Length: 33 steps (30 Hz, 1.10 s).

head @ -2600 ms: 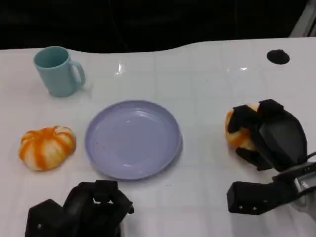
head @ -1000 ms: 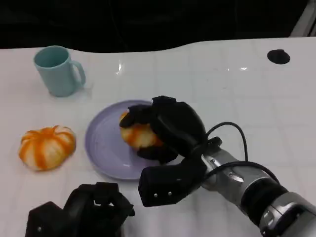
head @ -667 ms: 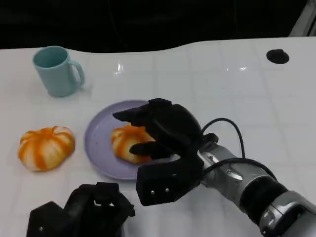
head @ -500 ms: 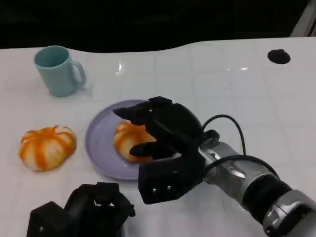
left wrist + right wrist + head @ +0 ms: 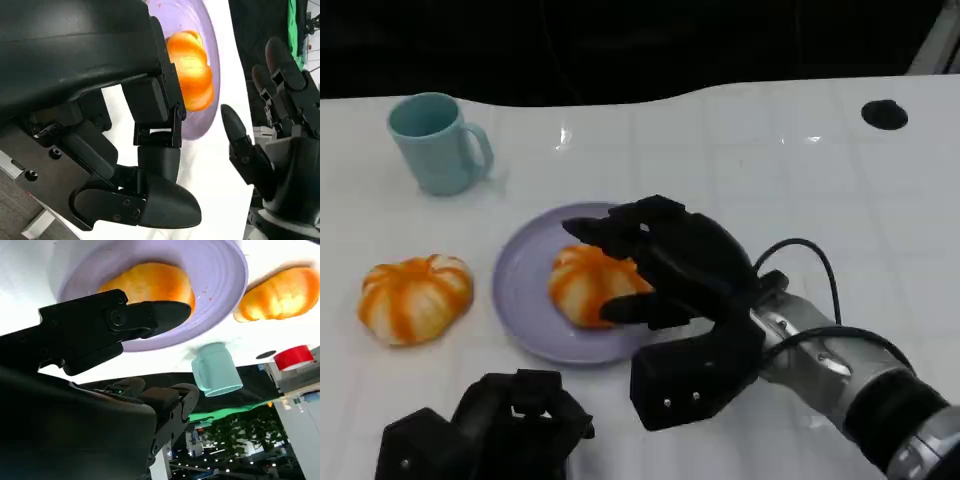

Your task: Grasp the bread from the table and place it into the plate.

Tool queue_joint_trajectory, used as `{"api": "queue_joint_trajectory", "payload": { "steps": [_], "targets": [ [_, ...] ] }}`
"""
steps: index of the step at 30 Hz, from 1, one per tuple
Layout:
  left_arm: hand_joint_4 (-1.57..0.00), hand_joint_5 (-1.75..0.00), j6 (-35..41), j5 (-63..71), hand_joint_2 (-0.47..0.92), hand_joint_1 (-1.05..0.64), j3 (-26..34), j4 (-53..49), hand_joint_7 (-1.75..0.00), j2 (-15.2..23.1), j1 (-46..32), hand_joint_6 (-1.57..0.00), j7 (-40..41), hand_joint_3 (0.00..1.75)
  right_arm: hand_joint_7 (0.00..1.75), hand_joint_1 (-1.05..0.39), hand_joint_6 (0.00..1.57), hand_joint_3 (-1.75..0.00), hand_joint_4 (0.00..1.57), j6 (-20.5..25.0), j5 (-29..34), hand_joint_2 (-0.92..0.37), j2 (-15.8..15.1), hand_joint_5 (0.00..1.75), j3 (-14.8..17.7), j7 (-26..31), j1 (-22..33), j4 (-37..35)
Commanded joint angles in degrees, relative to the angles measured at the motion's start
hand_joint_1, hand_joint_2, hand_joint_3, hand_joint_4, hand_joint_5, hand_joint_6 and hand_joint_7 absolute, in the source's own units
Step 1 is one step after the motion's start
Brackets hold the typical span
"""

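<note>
An orange-striped bread roll (image 5: pixel 582 285) lies on the lilac plate (image 5: pixel 525 290) in the middle of the table. My right hand (image 5: pixel 675 268) hovers just right of the roll with its fingers spread and nothing in its grasp. In the right wrist view the roll (image 5: pixel 150 282) sits on the plate (image 5: pixel 217 275) beyond one of my fingers (image 5: pixel 115 325), which does not grip it. My left hand (image 5: pixel 485 430) rests at the near edge with its fingers curled in and holds nothing. The left wrist view shows the roll (image 5: pixel 192 75) on the plate (image 5: pixel 210 20) and the right hand (image 5: pixel 280 125) beside it.
A second orange-striped roll (image 5: pixel 415 298) lies on the table left of the plate. A pale blue mug (image 5: pixel 438 142) stands at the back left. A small black disc (image 5: pixel 883 114) marks the far right of the white table.
My right hand carried the roll over the plate, let it go there, spread its fingers and drew back a little to the right. The left hand stayed put.
</note>
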State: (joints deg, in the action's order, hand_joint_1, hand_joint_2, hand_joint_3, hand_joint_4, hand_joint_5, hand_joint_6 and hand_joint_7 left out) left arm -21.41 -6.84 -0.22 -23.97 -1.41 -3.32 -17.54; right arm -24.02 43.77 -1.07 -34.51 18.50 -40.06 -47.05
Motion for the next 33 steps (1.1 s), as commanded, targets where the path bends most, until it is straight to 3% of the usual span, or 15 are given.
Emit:
{"api": "queue_joint_trajectory", "payload": {
  "steps": [1,10,15,19,24,27,30,33],
  "targets": [
    [-1.57,-1.22,0.07,0.14,0.6,-1.05,0.22,0.3,-0.82,0.82,0.14,-1.39,0.27,0.6,0.04,-0.69,0.37,-0.28,0.21,-1.86,-1.66,-0.92,-3.75,0.45,1.57,-0.66,4.05,5.88],
    [-1.57,-1.22,0.35,0.29,0.6,-1.05,0.08,0.36,-0.82,0.67,0.25,-1.39,0.6,0.59,0.08,-0.61,0.49,-0.28,0.32,-7.97,-5.98,-0.92,-10.66,0.52,5.84,-2.75,13.51,17.0],
    [-1.57,-1.22,0.27,0.62,0.61,-1.05,-0.05,0.48,-0.81,0.73,0.25,-1.39,0.79,0.59,0.13,-0.55,0.61,-0.22,0.45,-11.7,-8.1,-0.92,-12.77,0.55,8.43,-2.55,17.86,20.49],
    [-1.57,-1.22,0.16,0.39,0.61,-1.05,0.03,0.27,-0.81,0.71,0.3,-1.39,0.56,0.58,0.2,-0.51,0.78,-0.22,0.63,-16.5,-11.32,-0.92,-13.74,0.73,10.95,-2.29,21.18,21.35],
    [-1.57,-1.22,0.1,0.69,0.61,-1.05,-0.01,0.02,-0.81,0.62,0.53,-1.41,0.89,0.59,0.4,-0.42,0.92,-0.25,0.71,-21.47,-14.5,-0.92,-14.67,1.33,14.13,-2.72,24.11,21.0],
    [-1.57,-1.22,-0.03,0.46,0.61,-1.05,0.05,-0.33,-0.81,0.61,0.74,-1.41,0.58,0.59,0.79,-0.38,0.88,-0.38,0.73,-23.22,-16.0,-0.86,-15.25,1.56,15.71,-3.68,25.46,20.62],
    [-1.57,-1.21,0.27,0.24,0.6,-1.05,0.15,-0.3,-0.81,0.44,0.77,-1.41,0.63,0.58,0.98,-0.36,0.88,-0.71,0.76,-24.35,-19.16,-0.7,-15.34,1.59,17.05,-5.92,27.05,20.21],
    [-1.57,-1.21,0.38,0.34,0.6,-1.05,0.12,-0.1,-0.8,0.4,0.73,-1.42,0.82,0.58,1.05,-0.39,0.87,-0.79,0.78,-23.8,-23.47,-0.65,-15.18,1.53,18.14,-9.29,29.19,21.08]
  ]
}}
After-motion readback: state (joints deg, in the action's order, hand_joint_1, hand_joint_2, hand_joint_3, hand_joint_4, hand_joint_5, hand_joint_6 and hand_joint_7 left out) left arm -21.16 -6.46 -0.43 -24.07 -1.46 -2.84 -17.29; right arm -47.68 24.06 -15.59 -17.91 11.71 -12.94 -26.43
